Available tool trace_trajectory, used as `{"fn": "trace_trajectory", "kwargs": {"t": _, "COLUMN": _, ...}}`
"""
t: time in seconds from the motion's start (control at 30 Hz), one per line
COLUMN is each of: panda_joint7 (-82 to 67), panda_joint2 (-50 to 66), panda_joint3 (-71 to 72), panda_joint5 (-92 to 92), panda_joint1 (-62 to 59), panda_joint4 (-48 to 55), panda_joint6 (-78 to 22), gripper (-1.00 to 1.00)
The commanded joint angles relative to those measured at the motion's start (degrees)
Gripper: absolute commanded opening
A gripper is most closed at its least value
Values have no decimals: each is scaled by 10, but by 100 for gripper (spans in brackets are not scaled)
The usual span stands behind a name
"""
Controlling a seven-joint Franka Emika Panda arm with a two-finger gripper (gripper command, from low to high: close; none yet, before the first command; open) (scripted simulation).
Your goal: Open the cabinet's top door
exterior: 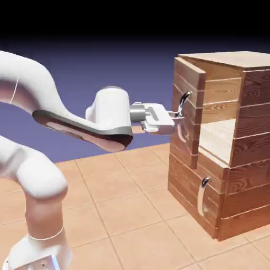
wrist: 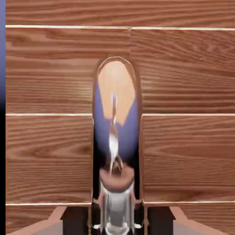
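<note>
Silver handle (exterior: pixel 183 104) of the slightly ajar top door (exterior: pixel 187 113) clamped between the tool (exterior: pixel 176 118) tips.

text: none readable | labels: none | numbers: none | signs: none

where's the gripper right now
In the exterior view the gripper is at the cabinet's upper front, shut on the top door's handle; the top door stands slightly ajar.

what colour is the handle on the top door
Shiny silver, mirroring the scene; the handle shows best in the hand view, between the fingertips.
</note>
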Motion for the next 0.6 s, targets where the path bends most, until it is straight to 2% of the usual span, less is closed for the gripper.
{"fn": "trace_trajectory", "kwargs": {"t": 0.0, "panda_joint7": -12, "panda_joint2": -9, "panda_joint3": 15, "panda_joint5": 25, "panda_joint1": -7, "panda_joint4": -9, "panda_joint6": -7, "gripper": -100}}
{"fn": "trace_trajectory", "kwargs": {"t": 0.27, "panda_joint7": -101, "panda_joint2": -76, "panda_joint3": 132, "panda_joint5": 224, "panda_joint1": -34, "panda_joint4": -67, "panda_joint6": -78, "gripper": -100}}
{"fn": "trace_trajectory", "kwargs": {"t": 0.57, "panda_joint7": -176, "panda_joint2": -116, "panda_joint3": 270, "panda_joint5": 448, "panda_joint1": -8, "panda_joint4": -93, "panda_joint6": -199, "gripper": -100}}
